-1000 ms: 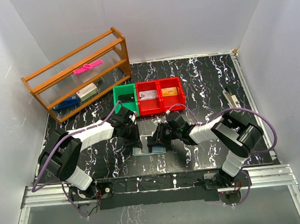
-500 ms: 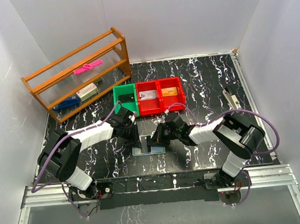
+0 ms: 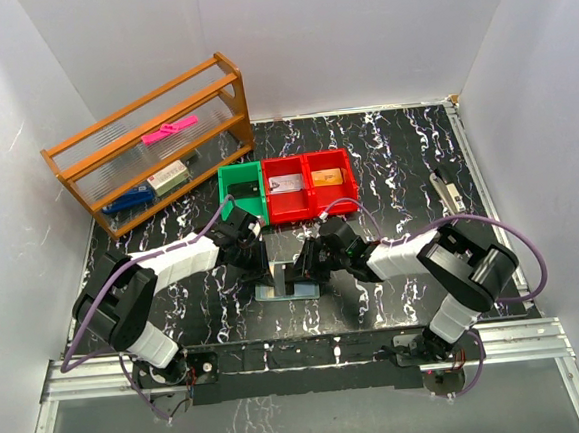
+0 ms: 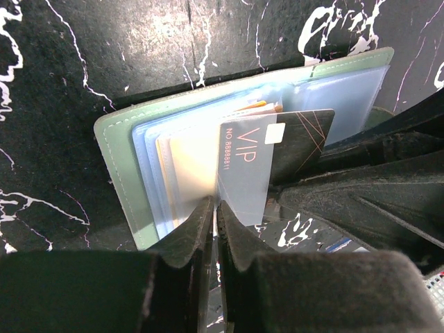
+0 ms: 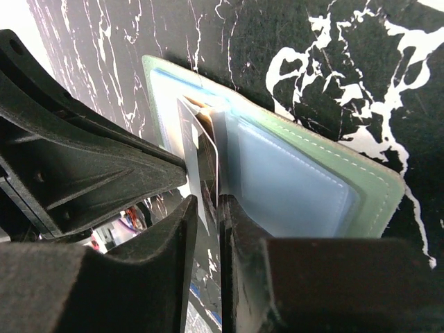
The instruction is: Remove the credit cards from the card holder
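Card holder (image 4: 125, 170) lies open at 6 o'clock on my table (image 3: 395, 158). Left gripper (image 4: 215, 215) is pinched together at its sleeves. Right gripper (image 5: 208, 208) straddles the VIP credit card (image 4: 246, 163), fingers barely apart. Can't tell if it's actually gripping.

The holder (image 4: 125, 180) lies open on the black marbled table (image 4: 104, 55), green edging round pale blue clear sleeves, with tan card edges showing in the left half. One card (image 4: 244, 166) sticks out of its sleeve, grey with "VIP" printed on it and a black end crossed by thin gold lines. The left gripper (image 4: 216, 211) has its jaws pressed together at that card's left edge, and the right gripper (image 4: 295, 186) reaches in close by its dark end
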Controlling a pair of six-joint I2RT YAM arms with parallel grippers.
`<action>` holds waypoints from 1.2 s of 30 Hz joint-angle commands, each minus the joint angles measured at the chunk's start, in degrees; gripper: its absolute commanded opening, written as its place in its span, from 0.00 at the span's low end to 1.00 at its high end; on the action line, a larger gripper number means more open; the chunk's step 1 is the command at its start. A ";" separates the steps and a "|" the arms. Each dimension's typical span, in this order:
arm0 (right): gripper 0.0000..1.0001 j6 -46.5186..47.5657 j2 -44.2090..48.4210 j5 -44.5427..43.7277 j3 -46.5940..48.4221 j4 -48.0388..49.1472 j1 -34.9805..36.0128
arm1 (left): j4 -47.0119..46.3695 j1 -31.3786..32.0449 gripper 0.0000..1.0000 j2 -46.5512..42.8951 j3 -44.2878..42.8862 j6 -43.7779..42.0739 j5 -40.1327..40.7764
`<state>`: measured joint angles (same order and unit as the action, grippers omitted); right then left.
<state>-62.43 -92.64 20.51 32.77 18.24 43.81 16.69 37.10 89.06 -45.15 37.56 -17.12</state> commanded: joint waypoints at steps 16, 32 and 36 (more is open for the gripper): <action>0.00 5.25 8.33 -4.74 1.75 -5.45 0.04 | 3.12 0.23 0.06 -1.85 2.58 0.09 4.21; 0.00 15.36 15.86 -7.03 2.30 -8.06 0.09 | 1.25 0.26 0.22 -9.91 2.51 0.61 6.54; 0.00 16.14 16.86 -7.11 1.83 -6.19 0.97 | 2.34 0.25 0.27 -13.42 1.32 -0.24 9.25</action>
<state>-49.08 -77.76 14.68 33.21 8.78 43.90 17.17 37.26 80.58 -42.94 38.48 -11.33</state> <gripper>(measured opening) 0.010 0.259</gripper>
